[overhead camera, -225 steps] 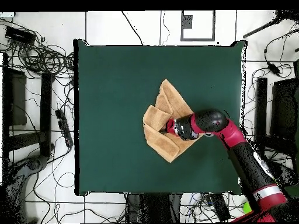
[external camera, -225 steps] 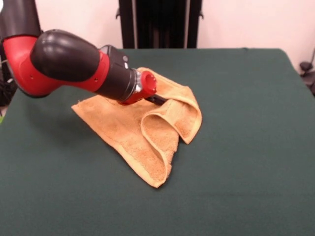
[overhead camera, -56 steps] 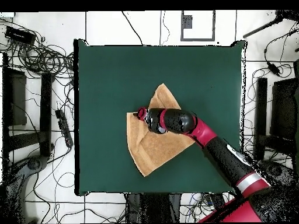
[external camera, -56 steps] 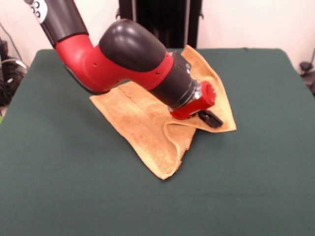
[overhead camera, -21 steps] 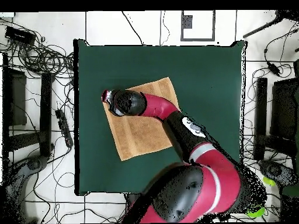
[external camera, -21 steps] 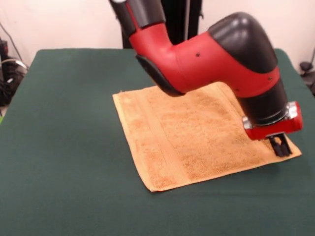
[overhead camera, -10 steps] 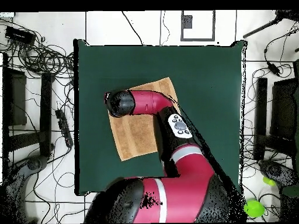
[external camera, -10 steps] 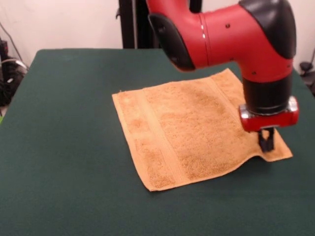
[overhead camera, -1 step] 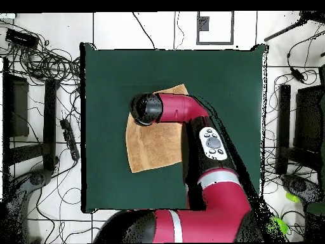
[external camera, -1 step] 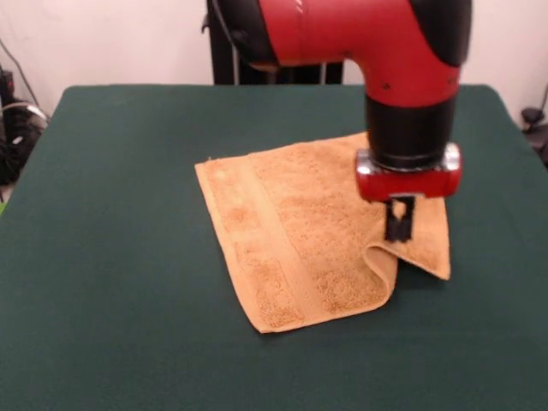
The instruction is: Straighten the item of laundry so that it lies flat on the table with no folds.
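The arm [overhead camera, -1 step: 190, 127] hides the towel's [overhead camera, -1 step: 152, 149] corner from overhead.

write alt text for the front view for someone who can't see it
A red and black robot arm's gripper reaches down onto an orange-tan hand towel on a dark green table. The towel lies mostly flat, but the corner by the gripper is bunched into a raised fold.

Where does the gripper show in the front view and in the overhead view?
Front view: the gripper hangs right of centre, over the towel's rumpled right corner.
Overhead view: not visible itself; the arm's black wrist covers it, left of centre above the towel.
Shared landmark: the orange-tan towel on the green table.
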Tool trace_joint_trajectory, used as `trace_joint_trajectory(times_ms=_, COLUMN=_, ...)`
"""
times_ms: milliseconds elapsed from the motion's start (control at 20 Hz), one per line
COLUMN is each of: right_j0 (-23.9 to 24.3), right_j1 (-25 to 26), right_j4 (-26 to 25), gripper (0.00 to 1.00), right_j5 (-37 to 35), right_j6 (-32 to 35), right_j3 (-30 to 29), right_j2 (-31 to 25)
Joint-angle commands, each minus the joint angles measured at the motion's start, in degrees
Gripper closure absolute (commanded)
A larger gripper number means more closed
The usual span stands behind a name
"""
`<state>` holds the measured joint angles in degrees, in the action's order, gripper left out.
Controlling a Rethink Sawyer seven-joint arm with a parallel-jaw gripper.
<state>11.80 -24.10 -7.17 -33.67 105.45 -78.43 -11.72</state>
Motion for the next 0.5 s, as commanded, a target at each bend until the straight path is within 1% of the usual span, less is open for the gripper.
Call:
trace_joint_trajectory(times_ms=50, right_j0=4.16, right_j1=-4.92, right_j4=9.74, gripper=1.00, right_j5=-3.99, right_j6=12.54, right_j3=-10.20, right_j2=-3.75)
trace_joint_trajectory(times_ms=150, right_j0=7.45, right_j1=-6.58, right_j4=16.31, gripper=1.00, right_j5=-3.44, right_j6=13.95, right_j3=-15.25, right_j2=-9.01)
trace_joint_trajectory(times_ms=250, right_j0=9.06, right_j1=-7.27, right_j4=20.51, gripper=1.00, right_j5=-3.17, right_j6=14.21, right_j3=-17.86, right_j2=-11.23)
trace_joint_trajectory(times_ms=400, right_j0=11.31, right_j1=-8.01, right_j4=24.36, gripper=1.00, right_j5=-1.22, right_j6=12.13, right_j3=-21.35, right_j2=-13.62)
trace_joint_trajectory(times_ms=500, right_j0=11.63, right_j1=-8.67, right_j4=24.91, gripper=1.00, right_j5=-1.03, right_j6=10.59, right_j3=-22.19, right_j2=-13.40)
